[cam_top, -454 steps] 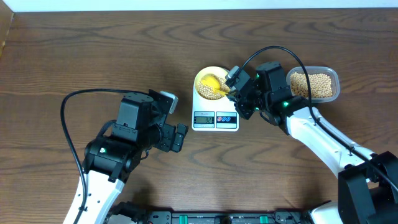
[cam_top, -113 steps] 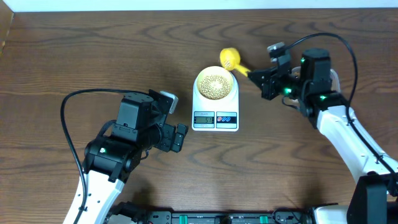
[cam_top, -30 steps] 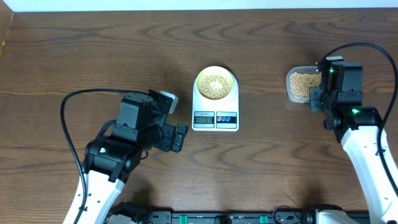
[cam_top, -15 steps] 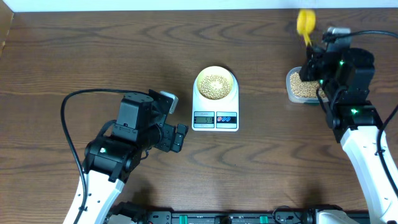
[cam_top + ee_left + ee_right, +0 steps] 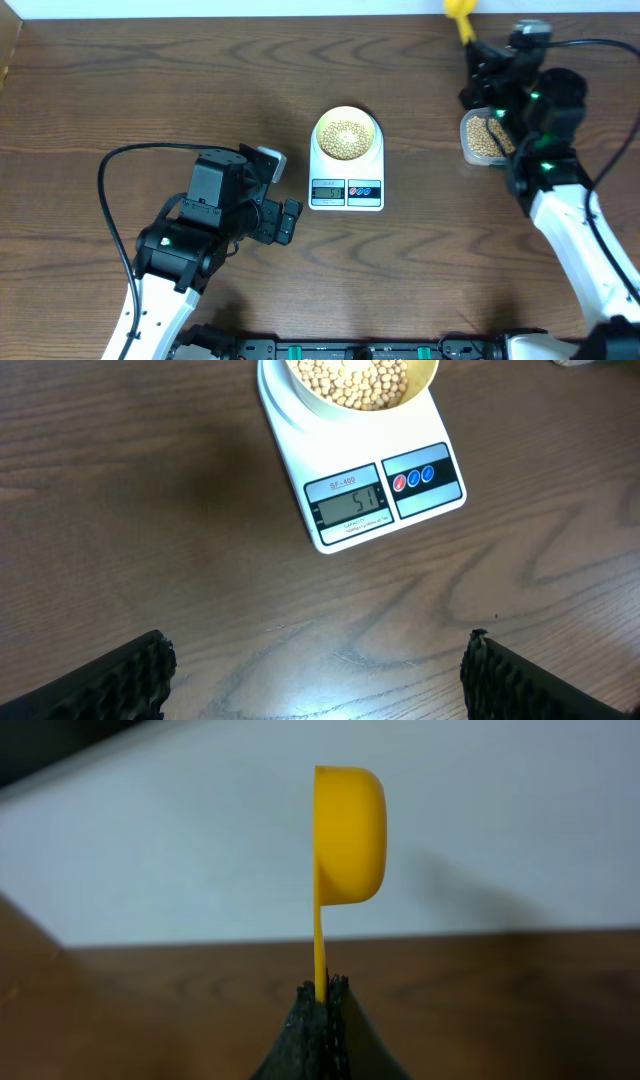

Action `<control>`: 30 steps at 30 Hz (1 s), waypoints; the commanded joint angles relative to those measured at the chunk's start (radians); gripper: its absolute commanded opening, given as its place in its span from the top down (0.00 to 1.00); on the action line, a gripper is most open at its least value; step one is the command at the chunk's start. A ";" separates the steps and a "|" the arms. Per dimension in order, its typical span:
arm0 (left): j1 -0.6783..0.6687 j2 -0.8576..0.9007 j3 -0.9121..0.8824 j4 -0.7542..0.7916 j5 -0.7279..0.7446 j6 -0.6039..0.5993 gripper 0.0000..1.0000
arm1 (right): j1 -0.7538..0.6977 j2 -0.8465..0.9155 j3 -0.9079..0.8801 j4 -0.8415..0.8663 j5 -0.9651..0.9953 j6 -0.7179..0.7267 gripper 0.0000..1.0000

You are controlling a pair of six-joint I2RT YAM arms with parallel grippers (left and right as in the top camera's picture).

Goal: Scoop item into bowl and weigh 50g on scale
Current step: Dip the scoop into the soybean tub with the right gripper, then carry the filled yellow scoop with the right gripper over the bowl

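Well, the right gripper [image 5: 322,1005] pinches the yellow scoop [image 5: 348,835] upright near the tub [image 5: 470,140], well right of the bowl [image 5: 320,130] of beans [image 5: 347,135] on the scale [image 5: 347,190], which sits nearer the wide-open left gripper [image 5: 320,680].

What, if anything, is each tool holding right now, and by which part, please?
The right tool grips the yellow measuring scoop by the end of its handle. The left tool is open and holds nothing.
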 commanded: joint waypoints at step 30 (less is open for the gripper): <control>-0.002 -0.001 0.000 0.002 -0.010 0.002 0.06 | 0.192 0.180 0.002 -0.137 -0.137 -0.188 0.99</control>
